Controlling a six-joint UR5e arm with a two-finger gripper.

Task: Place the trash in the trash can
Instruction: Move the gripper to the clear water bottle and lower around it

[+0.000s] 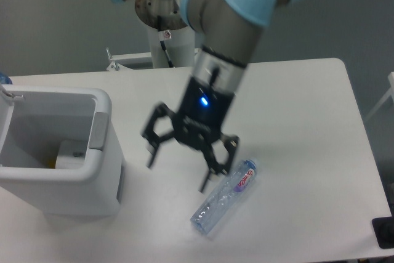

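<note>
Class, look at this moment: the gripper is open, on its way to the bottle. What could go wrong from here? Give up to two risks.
1. The bottle lies on its side, so it may roll when a finger of the open gripper touches it.
2. The bottle is long and lies aslant; gripped near one end, it could tip, or catch the bin rim when released.
</note>
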